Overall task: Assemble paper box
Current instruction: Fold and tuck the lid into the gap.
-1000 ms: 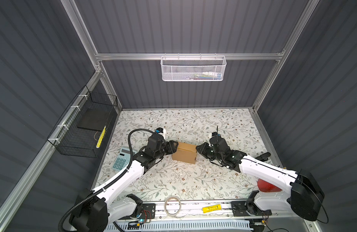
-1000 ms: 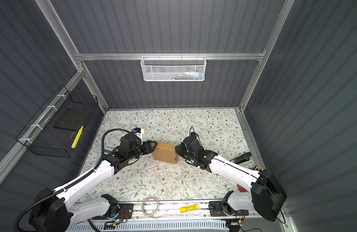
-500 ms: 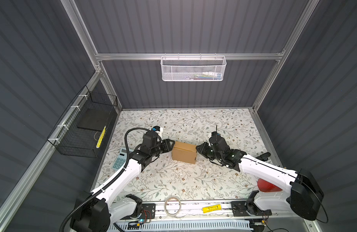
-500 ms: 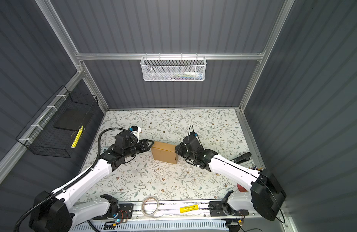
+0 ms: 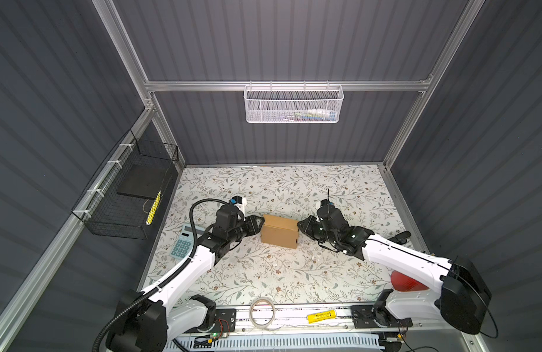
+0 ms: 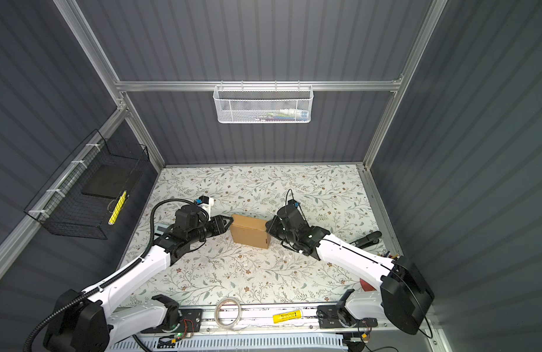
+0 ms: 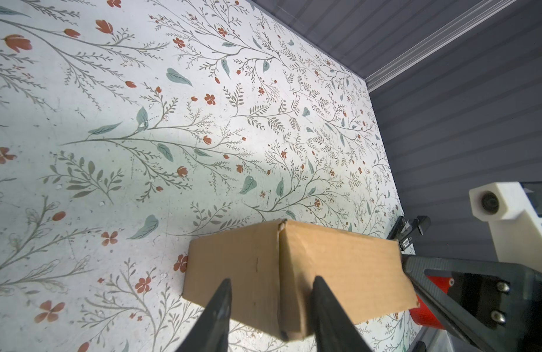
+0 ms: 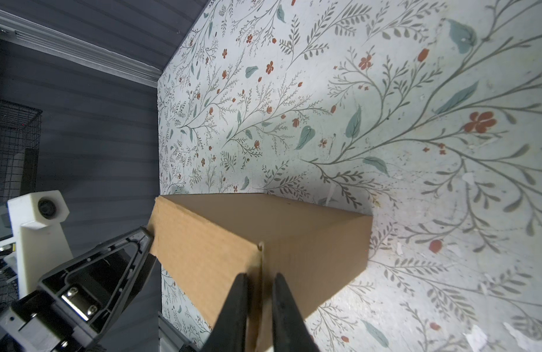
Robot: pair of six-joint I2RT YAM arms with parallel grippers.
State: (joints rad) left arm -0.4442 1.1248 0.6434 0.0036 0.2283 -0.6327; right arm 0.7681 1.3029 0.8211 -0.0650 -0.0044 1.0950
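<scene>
Between the two sets of jaws, on the floral table cover [image 5: 263,274], sits the paper box [image 5: 278,233]. It is brown corrugated cardboard, folded up into a closed block and resting flat (no flap standing loose that I can make out).

At one short end of the box is the left gripper [image 5: 258,227]. At the opposite short end is the right gripper [image 5: 300,228]. Both are raised, well above table level.

Left wrist view: the fingers [image 7: 224,301] stand apart, with a vertical corner edge of the box in the gap between them. Contact with the cardboard is not resolvable.

Right wrist view: the fingers [image 8: 240,304] are nearly together. A thin cardboard corner edge runs down into the narrow gap, which reads as a pinch on the box.

Behind the left jaws, on the side away from the box, lies a light-blue calculator [image 5: 182,245].

Well behind both sets of jaws, on the front rail, are a tape roll [image 5: 262,314] and a yellow cylindrical item [image 5: 321,317] (label unreadable).
</scene>
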